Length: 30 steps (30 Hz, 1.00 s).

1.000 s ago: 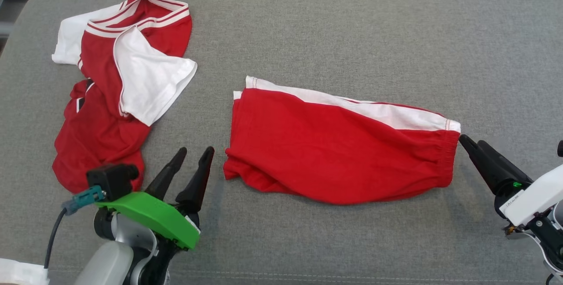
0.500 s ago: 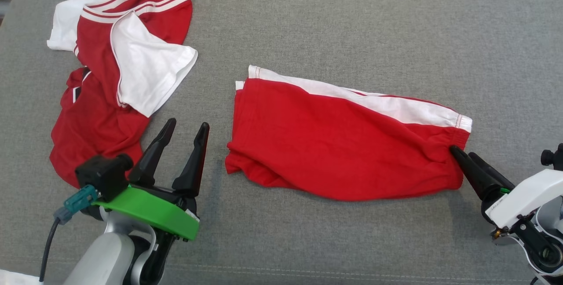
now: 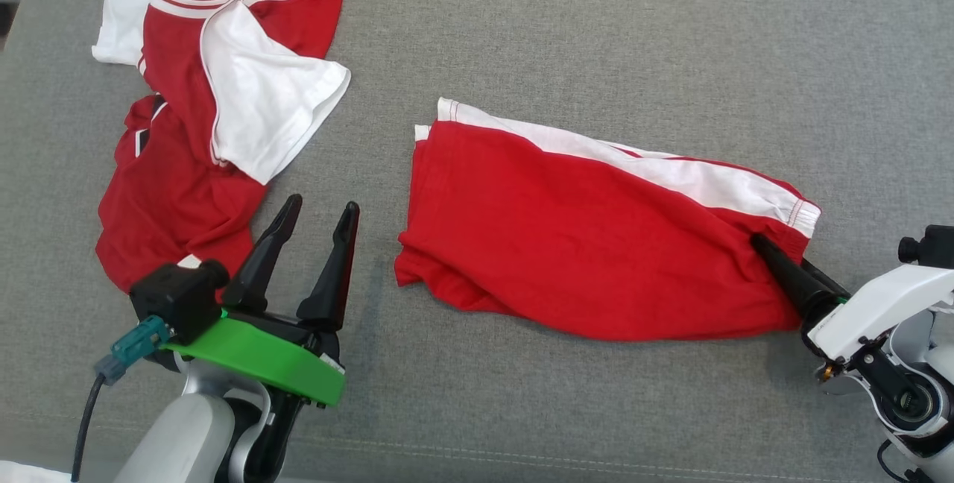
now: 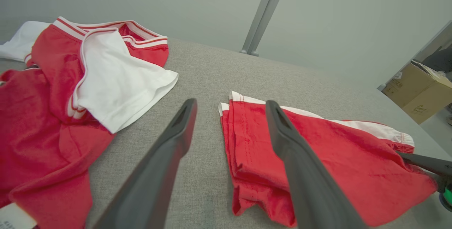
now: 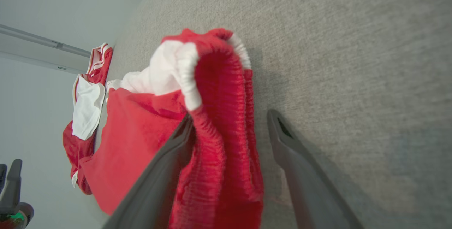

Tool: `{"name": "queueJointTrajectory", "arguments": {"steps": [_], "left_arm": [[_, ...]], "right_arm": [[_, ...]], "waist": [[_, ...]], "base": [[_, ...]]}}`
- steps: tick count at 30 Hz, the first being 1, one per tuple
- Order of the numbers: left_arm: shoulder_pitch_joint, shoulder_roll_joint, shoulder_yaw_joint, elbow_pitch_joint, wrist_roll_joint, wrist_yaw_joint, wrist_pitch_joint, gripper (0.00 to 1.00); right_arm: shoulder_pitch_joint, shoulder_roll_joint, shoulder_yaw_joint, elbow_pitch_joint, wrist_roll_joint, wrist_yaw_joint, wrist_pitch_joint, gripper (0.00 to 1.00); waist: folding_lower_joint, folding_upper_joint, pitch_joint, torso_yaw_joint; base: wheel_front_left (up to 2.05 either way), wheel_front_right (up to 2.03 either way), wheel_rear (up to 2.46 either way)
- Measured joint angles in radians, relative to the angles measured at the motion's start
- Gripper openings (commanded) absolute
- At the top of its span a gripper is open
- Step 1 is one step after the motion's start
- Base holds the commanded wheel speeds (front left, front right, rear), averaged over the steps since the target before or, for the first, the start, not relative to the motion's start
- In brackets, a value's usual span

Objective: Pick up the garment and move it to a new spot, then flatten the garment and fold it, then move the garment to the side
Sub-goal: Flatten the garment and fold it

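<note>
The garment, red shorts (image 3: pixel 596 244) with a white side stripe, lies folded flat in the middle of the grey table. My right gripper (image 3: pixel 771 256) is at its elastic waistband end, open. One finger lies over the fabric and the other beneath it. In the right wrist view the bunched waistband (image 5: pixel 212 133) sits between the spread fingers of that gripper (image 5: pixel 231 117). My left gripper (image 3: pixel 322 204) hovers open and holds nothing, just left of the shorts' leg hems (image 4: pixel 247 144).
A crumpled red and white shirt (image 3: pixel 186 133) lies at the far left, close to my left gripper. The grey cloth tabletop (image 3: pixel 596 36) stretches behind the shorts. Beyond the table stand a metal post (image 4: pixel 263 13) and a cardboard box (image 4: pixel 420 91).
The head camera has shifted. My right gripper has slid forward from just off the waistband to astride it, lifting the band a little. The left gripper has hardly moved.
</note>
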Motion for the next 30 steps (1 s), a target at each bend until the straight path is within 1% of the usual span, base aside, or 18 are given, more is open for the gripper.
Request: {"name": "queueJointTrajectory", "arguments": {"steps": [7,11,12,13,14,18,21,23,25,26,28,30], "left_arm": [[0.0,-0.003,0.006,-0.003,0.0,0.005,-0.009,1.0],[0.0,-0.011,0.003,-0.011,0.0,0.008,-0.009,1.0],[0.0,-0.016,0.001,-0.012,0.0,0.007,-0.009,1.0],[-0.001,-0.02,-0.006,-0.012,0.0,0.007,-0.009,1.0],[-0.001,-0.022,-0.013,-0.012,0.0,0.007,-0.009,1.0],[-0.001,-0.022,-0.013,-0.01,0.0,0.007,-0.017,1.0],[-0.001,-0.022,-0.008,-0.007,0.0,0.007,-0.018,1.0],[0.0,-0.02,0.003,-0.005,0.0,0.008,-0.018,1.0],[0.001,-0.018,0.009,-0.004,0.0,0.008,-0.021,1.0],[0.001,-0.018,0.009,-0.003,-0.001,0.008,-0.021,1.0],[0.001,-0.021,0.008,-0.002,-0.007,0.008,-0.026,1.0],[0.002,-0.023,0.008,-0.002,-0.008,0.008,-0.027,1.0]], "right_arm": [[-0.029,0.013,-0.002,0.05,0.029,0.0,0.039,1.0],[-0.055,0.044,-0.002,0.079,0.053,0.002,0.053,1.0],[-0.064,0.058,-0.005,0.091,0.063,0.008,0.053,0.46],[-0.069,0.074,-0.011,0.102,0.076,0.013,0.052,0.1],[-0.072,0.091,-0.02,0.112,0.087,0.021,0.052,0.0],[-0.076,0.144,-0.041,0.145,0.158,0.049,0.063,0.0],[-0.075,0.142,-0.052,0.161,0.196,0.072,0.088,0.0],[-0.067,0.133,-0.075,0.168,0.233,0.081,0.1,0.0],[-0.056,0.102,-0.114,0.184,0.27,0.081,0.105,0.0],[-0.046,0.075,-0.137,0.193,0.286,0.08,0.105,0.0],[-0.022,0.002,-0.184,0.216,0.311,0.078,0.105,0.0],[0.002,-0.069,-0.23,0.241,0.332,0.057,0.105,0.0]], "waist": [[0.0,0.0,-0.001,0.01],[0.0,0.0,0.0,0.012],[0.0,0.0,-0.001,0.013],[0.0,0.0,-0.002,0.014],[0.0,0.0,-0.004,0.016],[0.0,0.0,-0.017,0.019],[0.0,0.0,-0.029,0.017],[0.0,0.0,-0.035,0.012],[0.0,0.0,-0.04,0.004],[0.0,0.0,-0.043,-0.001],[0.0,0.0,-0.05,-0.009],[0.0,0.0,-0.056,-0.018]], "base": [[0.0,0.0,0.0],[0.0,0.0,0.0],[0.0,0.0,0.0],[0.0,0.0,0.0],[0.0,0.0,0.0],[0.0,0.0,0.0],[0.0,0.0,0.0],[0.0,0.0,0.0],[0.0,0.0,0.0],[0.0,0.0,0.0],[0.0,0.0,0.0],[0.0,0.0,0.0]]}}
